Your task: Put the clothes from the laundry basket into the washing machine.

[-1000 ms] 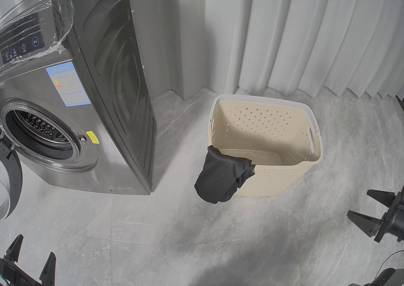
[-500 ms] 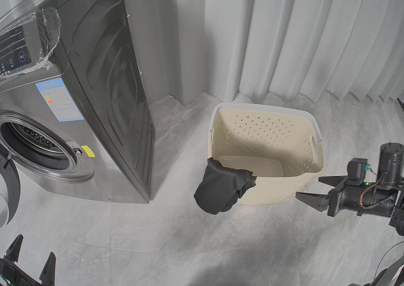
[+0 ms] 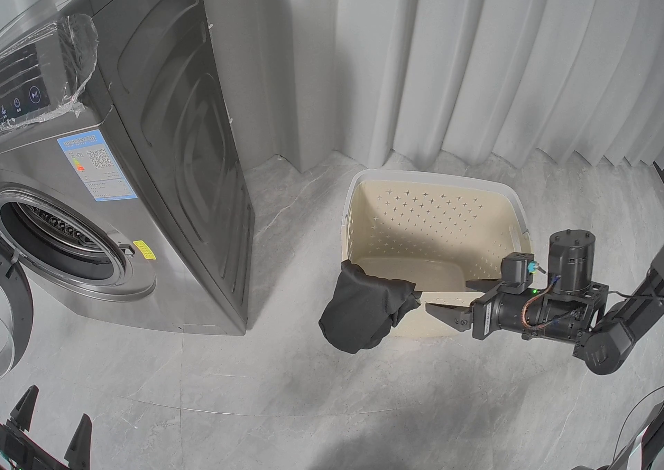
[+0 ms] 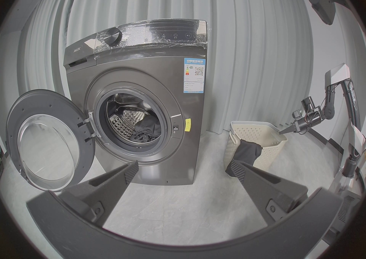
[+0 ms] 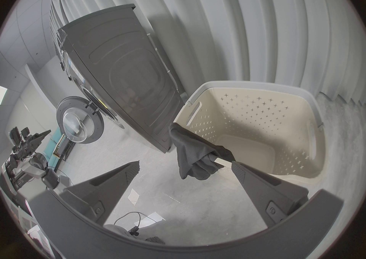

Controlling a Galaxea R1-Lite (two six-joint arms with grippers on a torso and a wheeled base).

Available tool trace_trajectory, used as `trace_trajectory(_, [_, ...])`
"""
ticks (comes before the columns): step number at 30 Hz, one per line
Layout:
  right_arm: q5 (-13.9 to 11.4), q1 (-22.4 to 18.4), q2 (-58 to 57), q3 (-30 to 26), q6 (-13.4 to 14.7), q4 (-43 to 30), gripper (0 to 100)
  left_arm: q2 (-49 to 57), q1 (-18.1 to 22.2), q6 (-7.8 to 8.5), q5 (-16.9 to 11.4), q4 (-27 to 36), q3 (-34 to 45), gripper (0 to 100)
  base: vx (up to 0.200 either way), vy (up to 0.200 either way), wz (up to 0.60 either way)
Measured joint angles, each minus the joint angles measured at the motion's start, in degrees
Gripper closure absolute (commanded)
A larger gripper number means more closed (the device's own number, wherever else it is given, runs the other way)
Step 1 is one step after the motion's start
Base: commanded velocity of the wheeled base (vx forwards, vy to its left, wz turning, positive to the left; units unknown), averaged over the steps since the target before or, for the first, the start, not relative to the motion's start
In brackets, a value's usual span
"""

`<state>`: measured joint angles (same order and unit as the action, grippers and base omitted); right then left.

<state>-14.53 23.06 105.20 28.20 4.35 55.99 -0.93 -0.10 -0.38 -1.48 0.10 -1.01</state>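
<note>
2 sets of jaws stand spread wide with nothing between them. The right jaws, at the end of the right arm (image 3: 553, 312) held level before the laundry basket (image 3: 515, 212), aim their fingers (image 3: 449, 316) at the dark garment (image 3: 363, 309), the nearer tip just beside the cloth and apart from it. The left jaws hang low on the robot's left, facing the open front of the washing machine (image 3: 180, 146) and well apart from it.

The dark garment is draped over the basket's rim at the front corner on the machine's side, a small part inside and the bulk hanging down the outer wall. The cream basket, its walls pierced with star-shaped holes, stands upright on the grey stone-patterned floor (image 3: 277, 388), near a white pleated curtain (image 3: 449, 43) that runs behind both basket and machine.

The grey machine stands apart from the basket, a strip of floor between them. Its round door (image 4: 49, 139) is swung fully open to the side away from the basket, and inside the drum (image 4: 122, 119) lies another dark cloth (image 4: 146, 130). Clear plastic film (image 3: 76, 43) clings to the control panel (image 3: 28, 88); a blue label (image 3: 97, 166) and a small yellow sticker (image 3: 144, 249) sit on the front, beside the opening. Loose sheets of paper (image 5: 133, 197) and a cable (image 5: 127, 219) lie on the floor in the right wrist view
</note>
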Motion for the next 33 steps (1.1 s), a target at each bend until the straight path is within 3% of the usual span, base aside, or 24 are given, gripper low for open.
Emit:
trace_trajectory(8, [0.0,1.9,7.1,3.6,-0.7,2.9,0,0.0,0.0,-0.05,0.0,0.0,0.0,0,0.000,0.000,0.00])
trace_trajectory(33, [0.0,2.3,25.8,19.1,-1.3,8.5,0,0.0,0.0,0.05,0.0,0.0,0.0,0,0.000,0.000,0.00])
